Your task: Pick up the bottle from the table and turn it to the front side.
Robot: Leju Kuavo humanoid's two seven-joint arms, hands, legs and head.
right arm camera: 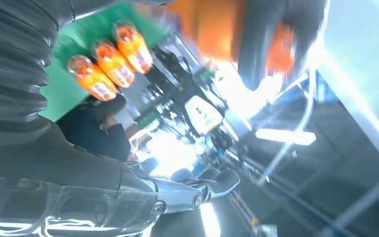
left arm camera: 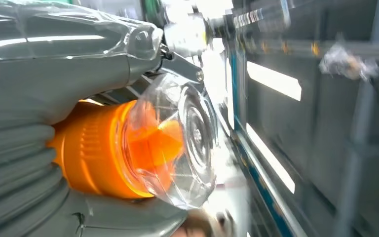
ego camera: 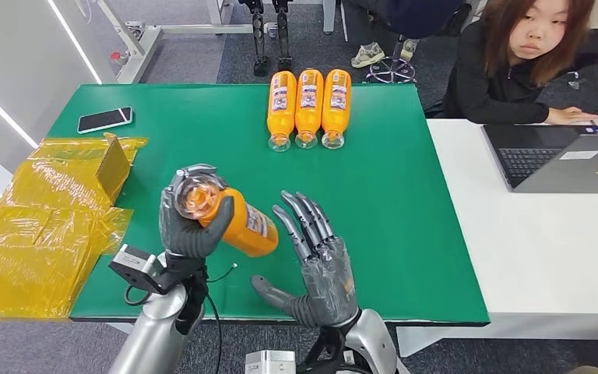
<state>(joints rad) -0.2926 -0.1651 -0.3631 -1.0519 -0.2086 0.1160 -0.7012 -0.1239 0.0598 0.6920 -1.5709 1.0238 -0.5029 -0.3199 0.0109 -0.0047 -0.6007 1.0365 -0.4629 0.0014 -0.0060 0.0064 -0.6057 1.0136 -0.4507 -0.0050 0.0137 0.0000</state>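
While the left hand (ego camera: 191, 226) grips the orange bottle (ego camera: 237, 222) lifted off the green table (ego camera: 405, 234), clear cap up, the right hand (ego camera: 315, 261) hovers beside it, fingers spread, holding nothing.

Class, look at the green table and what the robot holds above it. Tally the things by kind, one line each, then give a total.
Orange bottles: 4, three lying side by side, one held in the left robot hand
Phone: 1
Yellow plastic wrap: 1
Total: 6

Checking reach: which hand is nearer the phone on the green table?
Left. The left hand, holding a bottle, is closer to the phone; the open right hand lies farther away.
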